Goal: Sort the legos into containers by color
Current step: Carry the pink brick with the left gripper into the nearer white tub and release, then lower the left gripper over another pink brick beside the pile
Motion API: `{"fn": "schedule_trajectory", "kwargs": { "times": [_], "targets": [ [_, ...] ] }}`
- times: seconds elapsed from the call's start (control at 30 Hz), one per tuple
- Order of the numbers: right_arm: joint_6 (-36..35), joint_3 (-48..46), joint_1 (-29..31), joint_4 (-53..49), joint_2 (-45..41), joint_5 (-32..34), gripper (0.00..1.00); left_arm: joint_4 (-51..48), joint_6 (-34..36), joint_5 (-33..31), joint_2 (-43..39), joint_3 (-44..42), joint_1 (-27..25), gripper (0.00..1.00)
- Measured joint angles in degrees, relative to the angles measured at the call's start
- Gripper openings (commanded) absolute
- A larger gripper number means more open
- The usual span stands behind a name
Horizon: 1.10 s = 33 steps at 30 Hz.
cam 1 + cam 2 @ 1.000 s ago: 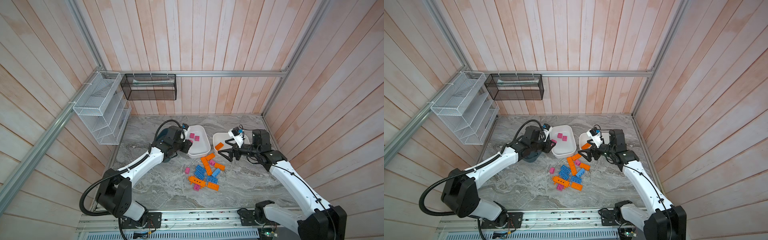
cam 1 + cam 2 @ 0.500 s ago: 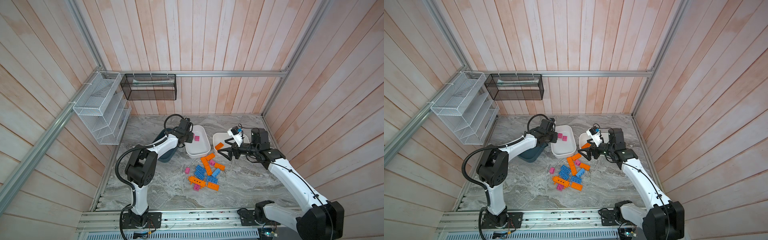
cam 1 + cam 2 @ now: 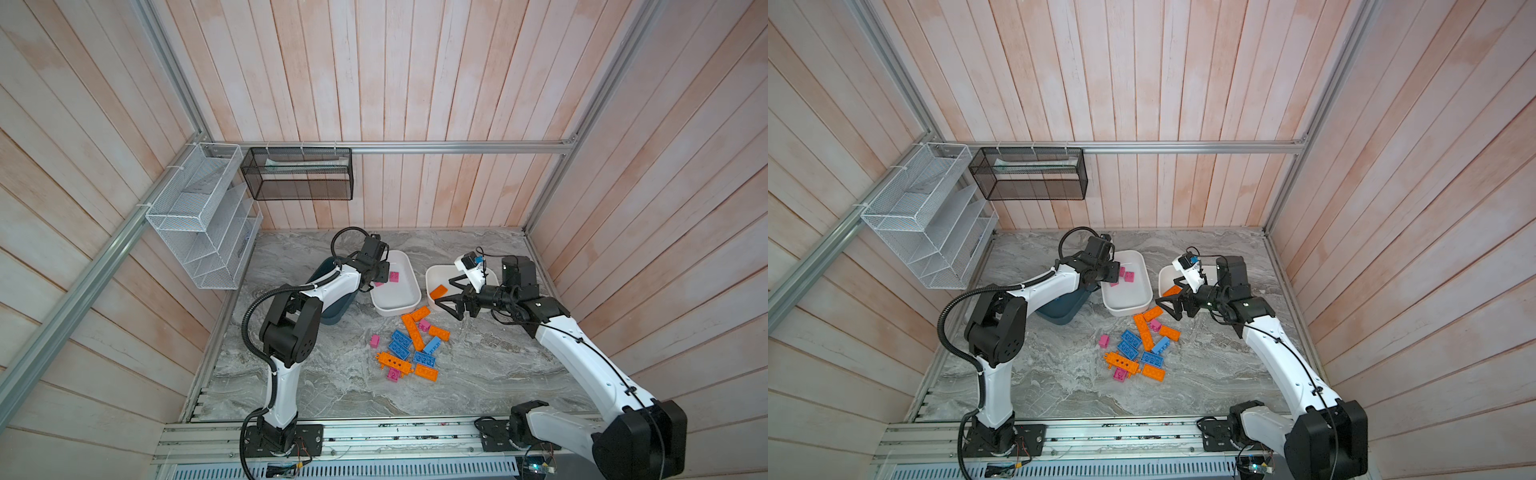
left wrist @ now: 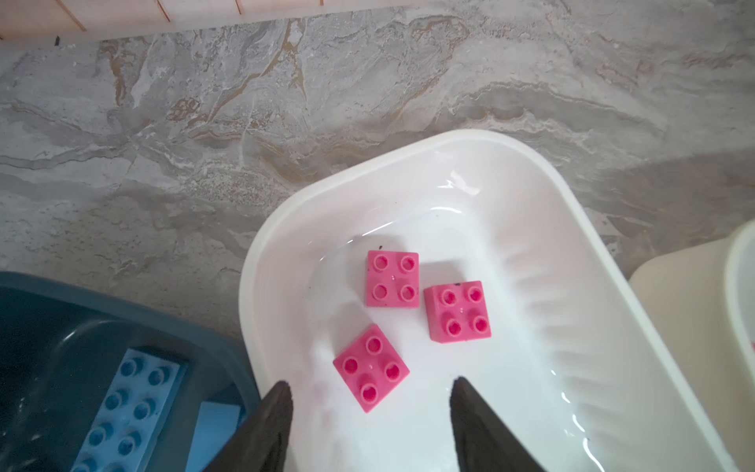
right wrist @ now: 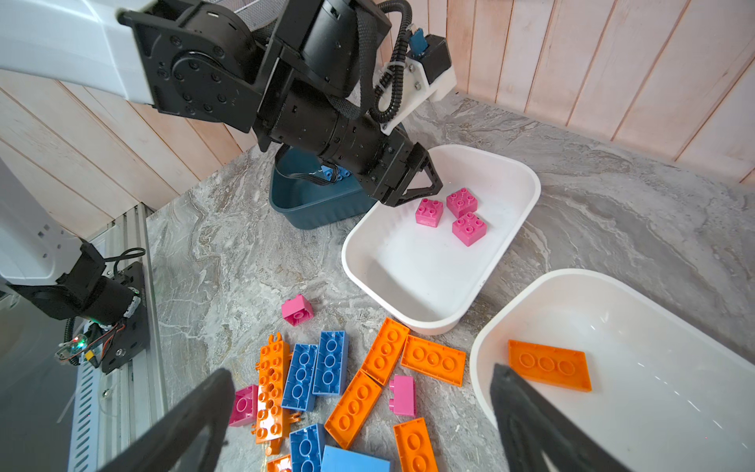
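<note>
Since three small pink studded plastic bricks (image 4: pixel 370 367) lie in the middle white rounded plastic tub (image 3: pixel 395 299), at the centre of both top views, the left arm's fingers (image 4: pixel 269 425) stand parted and empty just above the nearest one.

Right arm's fingers (image 5: pixel 184 425): spread wide, empty, hanging between the loose pile of blue, orange and pink bricks (image 3: pixel 413 334) on the grey marbled counter (image 3: pixel 478 374) and the second white tub (image 3: pixel 434 274), right of centre, which holds one orange brick (image 5: pixel 547 363).

Dark teal plastic tub (image 4: pixel 41 294): left of centre, seemingly touching the middle tub, blue bricks inside.

Hazards, as judged: a low withdrawal could drag the nearest pink brick or hook the tub rim. The pile's bricks touch and overlap, so a wide grasp may lift two colours. The left wrist crowds the middle tub.

Against a second ago: three pink bricks showed in that tub, as now. Left fingers were nearly shut, now parted. Right fingers are unchanged.
</note>
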Motion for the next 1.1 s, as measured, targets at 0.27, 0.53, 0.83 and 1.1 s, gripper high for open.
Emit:
{"fn": "schedule_trajectory", "kwargs": {
  "times": [0.27,0.53,0.83,1.1],
  "targets": [
    [0.1,-1.4,0.0,0.3,0.0,-0.5,0.98,-7.1,-3.7,3.2,-16.7,-8.0,-1.8,0.73],
    [0.1,-1.6,0.0,0.5,0.0,-1.7,0.98,-13.5,-10.1,7.0,-30.3,-23.1,-8.4,0.73],
    [0.2,-2.9,0.0,1.4,0.0,-2.5,0.98,-12.4,-13.4,11.2,-31.1,-35.3,-10.5,0.71],
    [0.4,-3.2,0.0,1.6,0.0,-2.6,0.98,-6.8,-10.0,12.1,-24.7,-35.5,-10.5,0.56]
  ]
}}
